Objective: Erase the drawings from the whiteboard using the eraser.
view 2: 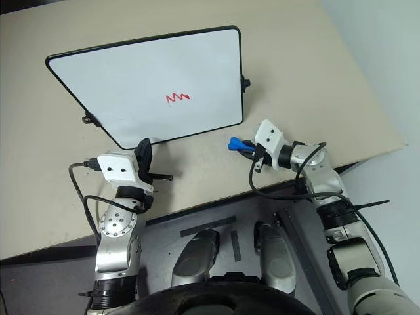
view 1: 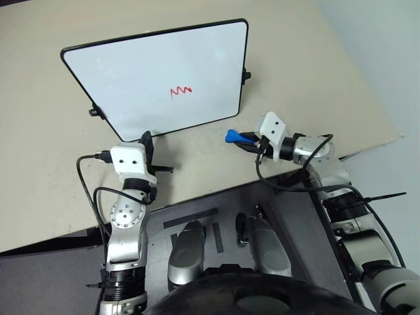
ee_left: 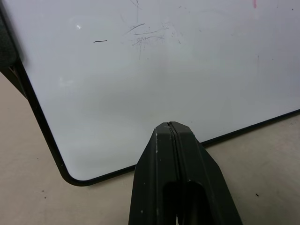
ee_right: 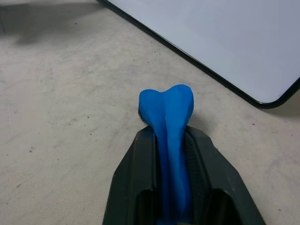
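- The right gripper [ee_right: 174, 154] has its two black fingers closed tight on the eraser [ee_right: 168, 112], a small bright blue bone-shaped block; its flared end juts out just past the jaw tips, the rest is clamped between them.
- The left gripper [ee_left: 174, 136] has its jaws pressed fully together with nothing between them; its tips sit just short of the near edge of the whiteboard [view 1: 131, 72], a large white rectangular panel with a thin black frame and rounded corners, propped at a slant on the beige table [view 1: 39, 184].
- The drawings [view 1: 180, 91], a small red zigzag of marker ink, lie well ahead of the right jaws, out in the middle of the board; the board's near corner is just beyond the eraser's free end.
- The eraser looks light and somewhat soft, pinched narrow where the jaws bite; the hold on its waist seems sound, leaving the broad end free to rub.
- The board looks light and slick, and could slide under wiping; the empty left jaws are well placed to steady its near edge.
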Controlling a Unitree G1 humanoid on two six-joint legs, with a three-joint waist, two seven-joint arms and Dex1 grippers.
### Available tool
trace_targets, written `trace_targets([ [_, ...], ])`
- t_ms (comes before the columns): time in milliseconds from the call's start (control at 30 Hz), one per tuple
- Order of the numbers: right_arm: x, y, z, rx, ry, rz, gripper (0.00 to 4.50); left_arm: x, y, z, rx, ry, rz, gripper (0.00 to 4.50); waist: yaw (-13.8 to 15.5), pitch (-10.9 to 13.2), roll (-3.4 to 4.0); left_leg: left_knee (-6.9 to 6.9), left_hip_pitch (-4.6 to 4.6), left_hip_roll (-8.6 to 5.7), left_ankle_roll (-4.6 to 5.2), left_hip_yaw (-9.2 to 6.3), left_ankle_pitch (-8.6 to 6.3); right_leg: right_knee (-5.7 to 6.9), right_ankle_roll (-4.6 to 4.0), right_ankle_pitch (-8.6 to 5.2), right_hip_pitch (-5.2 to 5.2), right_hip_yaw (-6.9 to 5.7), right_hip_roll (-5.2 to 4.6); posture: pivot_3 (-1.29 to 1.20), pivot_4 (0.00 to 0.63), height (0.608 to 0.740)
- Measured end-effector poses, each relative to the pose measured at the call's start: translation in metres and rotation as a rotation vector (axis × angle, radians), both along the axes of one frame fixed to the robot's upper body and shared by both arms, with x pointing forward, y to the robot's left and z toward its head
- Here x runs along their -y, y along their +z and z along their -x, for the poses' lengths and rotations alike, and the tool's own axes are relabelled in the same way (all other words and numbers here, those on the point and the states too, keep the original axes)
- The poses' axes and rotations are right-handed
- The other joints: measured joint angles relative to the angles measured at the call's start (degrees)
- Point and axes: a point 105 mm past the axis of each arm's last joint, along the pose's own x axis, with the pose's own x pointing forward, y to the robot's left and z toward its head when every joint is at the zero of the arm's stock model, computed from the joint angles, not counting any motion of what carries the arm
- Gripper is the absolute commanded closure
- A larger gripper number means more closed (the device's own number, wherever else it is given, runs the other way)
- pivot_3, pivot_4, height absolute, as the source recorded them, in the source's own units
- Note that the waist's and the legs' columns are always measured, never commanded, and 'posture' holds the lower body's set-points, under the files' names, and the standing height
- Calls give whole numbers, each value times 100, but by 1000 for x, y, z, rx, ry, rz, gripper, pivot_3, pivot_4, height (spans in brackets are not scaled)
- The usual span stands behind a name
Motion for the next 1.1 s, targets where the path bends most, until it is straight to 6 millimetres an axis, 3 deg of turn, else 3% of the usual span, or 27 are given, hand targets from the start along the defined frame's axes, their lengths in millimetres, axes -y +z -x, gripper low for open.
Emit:
trace_targets([
  [133, -8, 17, 2, 85, 43, -16, 4068, -1, -3, 2, -10, 1, -2, 4500, -3, 2, 3, 0, -1, 2, -2, 1, -1, 0, 0, 0, -3, 0, 2, 0, 150, 740],
  [333, -50, 86, -3, 434, 216, -5, 4068, -2, -8, 7, -28, -7, -10, 4500, -34, 4, 7, -1, 0, 28, -11, 2, -6, 0, -16, 9, -12, 0, 25, 0, 150, 740],
  [400, -65, 97, -3, 539, 280, 18, 4068, -1, -8, 7, -27, -12, -11, 4500, -13, 4, 7, -3, 1, 38, -17, -4, -10, 1, -21, 10, -15, -5, 35, 0, 150, 740],
  [667, -92, 79, -17, 788, 399, 168, 4068, 0, -6, 7, -16, -7, -4, 4500, 16, 4, 7, -5, -11, 49, -28, 1, -22, 5, -39, 21, -41, -6, 35, 0, 150, 740],
  [867, -102, 92, -39, 963, 325, 213, 4068, -1, -6, 8, -9, 11, 1, 4500, 18, 4, 8, -9, -15, 61, -32, 3, -25, 19, -45, 24, -55, -10, 38, 0, 150, 740],
  [1100, -101, 96, -43, 1095, 274, 215, 4068, -2, -6, 8, -9, 14, 1, 4500, 20, 5, 8, -8, -14, 64, -39, 9, -30, 31, -60, 33, -62, -10, 37, 0, 150, 740],
])
